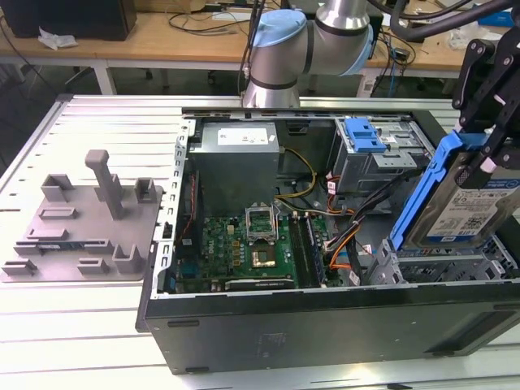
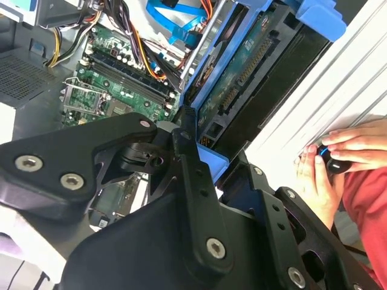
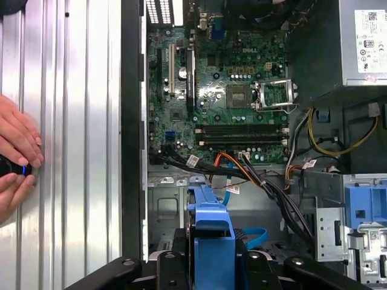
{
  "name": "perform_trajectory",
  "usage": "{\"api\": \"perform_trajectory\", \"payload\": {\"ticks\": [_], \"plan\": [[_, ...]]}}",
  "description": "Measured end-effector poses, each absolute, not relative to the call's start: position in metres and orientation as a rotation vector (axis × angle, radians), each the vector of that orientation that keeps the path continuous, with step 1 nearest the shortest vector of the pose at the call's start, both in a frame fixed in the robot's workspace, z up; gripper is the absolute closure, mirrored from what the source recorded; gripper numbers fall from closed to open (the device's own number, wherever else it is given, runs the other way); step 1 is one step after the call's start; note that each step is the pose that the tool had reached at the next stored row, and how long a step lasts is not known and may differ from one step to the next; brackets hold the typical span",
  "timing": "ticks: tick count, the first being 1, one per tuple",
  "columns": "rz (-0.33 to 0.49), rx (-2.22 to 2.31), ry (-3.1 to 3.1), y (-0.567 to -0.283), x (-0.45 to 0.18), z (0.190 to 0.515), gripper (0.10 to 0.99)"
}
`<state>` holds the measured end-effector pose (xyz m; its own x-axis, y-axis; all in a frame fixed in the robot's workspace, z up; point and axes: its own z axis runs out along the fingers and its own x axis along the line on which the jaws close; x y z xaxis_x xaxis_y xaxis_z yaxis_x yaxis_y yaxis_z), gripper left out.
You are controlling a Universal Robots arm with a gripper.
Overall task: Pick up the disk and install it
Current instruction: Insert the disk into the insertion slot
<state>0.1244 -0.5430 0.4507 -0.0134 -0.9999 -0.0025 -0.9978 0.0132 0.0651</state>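
Note:
In the exterior view my gripper point(image 1: 481, 154) is opening around the disk point(image 1: 465, 207), a silver hard drive with a white-and-blue label in a blue bracket. The disk hangs on edge, tilted, above the drive bay frame point(image 1: 443, 264) at the exterior view's right end of the open computer case point(image 1: 325, 325). The first wrist view shows the blue bracket point(image 3: 211, 238) between the black fingers point(image 3: 172, 269), over the bay floor. The second wrist view shows the disk's green circuit-board underside point(image 2: 242, 69) beyond the fingers point(image 2: 193, 181).
A silver cage with a blue tab point(image 1: 366, 134) sits at the case's back, beside a grey power supply box point(image 1: 236, 154). The motherboard point(image 1: 244, 244) and loose cables point(image 3: 242, 172) lie nearby. A grey fixture plate point(image 1: 81, 219) rests left of the case. A person's hands point(image 3: 15, 151) rest on the table.

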Motion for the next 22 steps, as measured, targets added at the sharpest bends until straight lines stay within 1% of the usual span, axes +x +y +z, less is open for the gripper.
{"api": "perform_trajectory", "payload": {"ticks": [13, 22], "plan": [[-0.075, 2.169, -2.211, -0.543, 0.125, 0.446, 0.718], [-0.075, 2.168, -2.211, -0.543, 0.125, 0.436, 0.718]]}}
